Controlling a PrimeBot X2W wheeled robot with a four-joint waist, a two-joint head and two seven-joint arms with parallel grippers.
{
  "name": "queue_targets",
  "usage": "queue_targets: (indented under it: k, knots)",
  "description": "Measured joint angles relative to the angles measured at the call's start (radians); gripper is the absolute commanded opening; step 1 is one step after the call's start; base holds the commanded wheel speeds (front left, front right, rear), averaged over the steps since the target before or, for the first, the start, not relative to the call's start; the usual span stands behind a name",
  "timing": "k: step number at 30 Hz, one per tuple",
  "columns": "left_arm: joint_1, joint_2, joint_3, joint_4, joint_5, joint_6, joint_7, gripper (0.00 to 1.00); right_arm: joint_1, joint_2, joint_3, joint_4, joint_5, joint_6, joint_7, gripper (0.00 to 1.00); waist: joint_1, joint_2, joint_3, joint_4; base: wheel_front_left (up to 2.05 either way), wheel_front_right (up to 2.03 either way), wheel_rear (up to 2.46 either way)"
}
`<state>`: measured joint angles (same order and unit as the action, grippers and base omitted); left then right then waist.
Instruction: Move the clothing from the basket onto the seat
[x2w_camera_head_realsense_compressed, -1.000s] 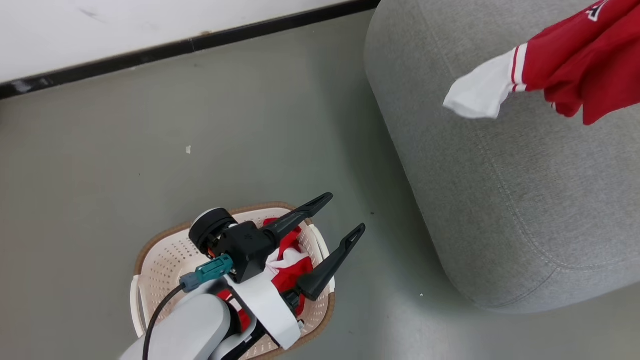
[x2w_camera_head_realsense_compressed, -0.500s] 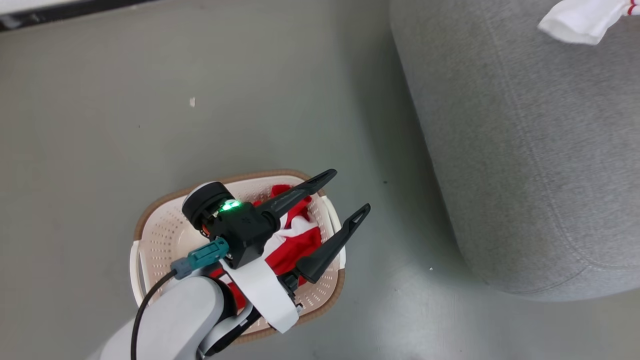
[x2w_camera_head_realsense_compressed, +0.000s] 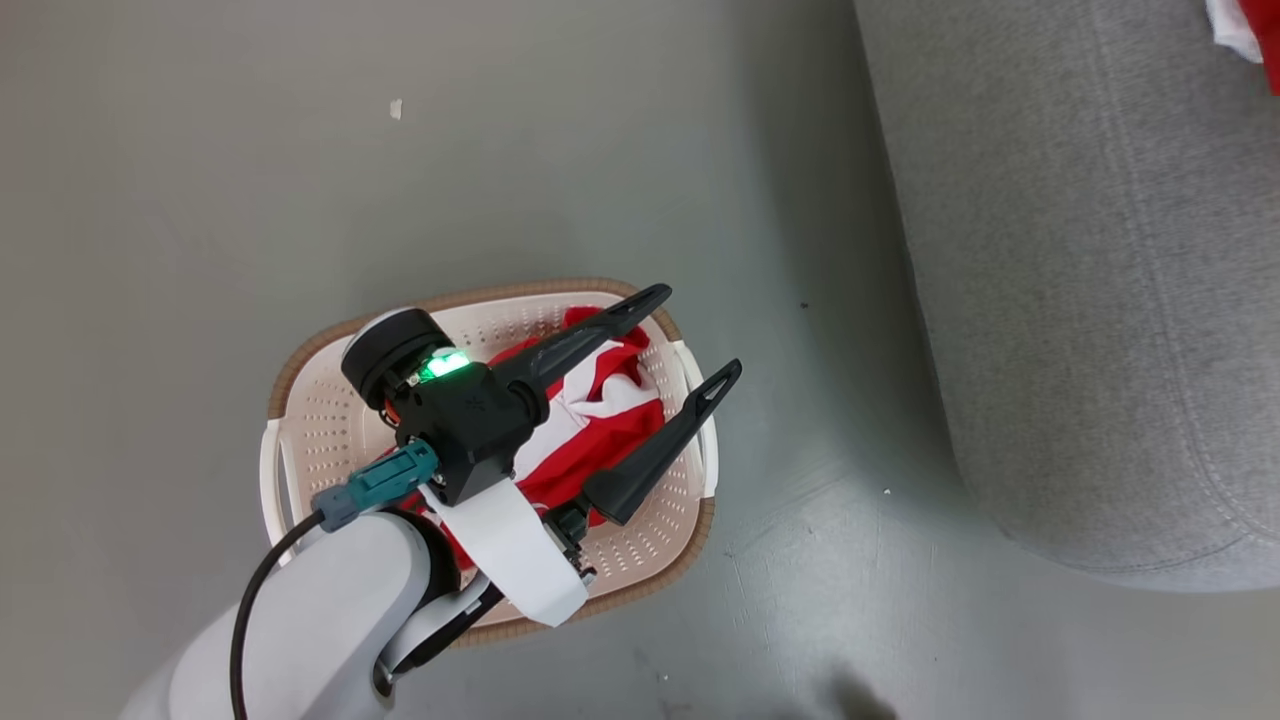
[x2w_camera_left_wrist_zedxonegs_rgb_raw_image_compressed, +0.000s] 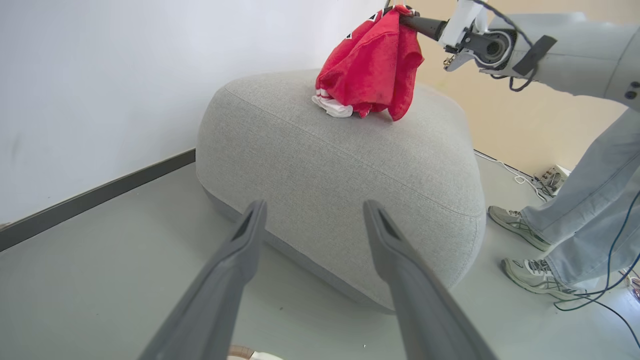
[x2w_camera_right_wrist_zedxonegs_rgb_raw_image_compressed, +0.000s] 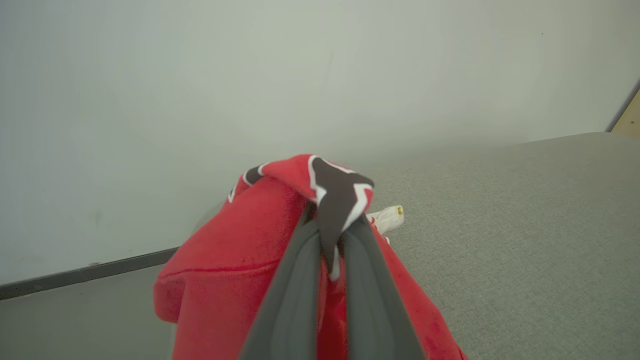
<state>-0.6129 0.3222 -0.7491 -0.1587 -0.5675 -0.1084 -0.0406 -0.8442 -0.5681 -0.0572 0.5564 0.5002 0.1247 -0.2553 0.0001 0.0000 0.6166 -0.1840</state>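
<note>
Two garments: jersey (x2w_camera_right_wrist_zedxonegs_rgb_raw_image_compressed: 235, 250) clamped in R end effector (x2w_camera_right_wrist_zedxonegs_rgb_raw_image_compressed: 332, 225), draping onto seat (x2w_camera_left_wrist_zedxonegs_rgb_raw_image_compressed: 350, 165) top. Shorts (x2w_camera_head_realsense_compressed: 600, 420) in basket (x2w_camera_head_realsense_compressed: 330, 440) near seat, under L end effector (x2w_camera_head_realsense_compressed: 700, 330), spread wide, empty.

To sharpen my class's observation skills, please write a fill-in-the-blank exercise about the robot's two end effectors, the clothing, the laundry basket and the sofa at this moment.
1. The right end effector grips a mainly ____ jersey.
2. The left end effector hovers over the laundry basket with its jaws ____.
3. The shorts in the basket show a broad ____ stripe.
4. The jersey hangs above a ____ sofa.
Missing words: red; open; white; grey.
</note>
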Motion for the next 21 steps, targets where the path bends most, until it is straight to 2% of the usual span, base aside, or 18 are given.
queue_targets:
  k: [7, 13, 21]
  knots:
    - [-0.030, 0.002, 0.001, -0.007, 0.006, -0.001, 0.000, 1.00, 0.003, -0.012, 0.020, 0.100, -0.001, 0.000, 0.000, 0.00, 0.0000, 0.0000, 0.042, 0.012, 0.00, 0.00, 0.00]
    - [-0.037, 0.018, 0.004, 0.011, 0.007, -0.004, -0.015, 1.00, 0.028, 0.055, 0.057, 0.117, -0.043, 0.000, 0.006, 0.00, 0.0001, 0.0000, 0.040, 0.008, 0.00, 0.00, 0.00]
    - [-0.037, 0.019, -0.001, 0.032, 0.005, -0.006, -0.033, 1.00, 0.040, 0.049, 0.077, 0.201, -0.022, 0.000, 0.037, 0.00, 0.0000, 0.0000, 0.018, 0.003, 0.00, 0.00, 0.00]
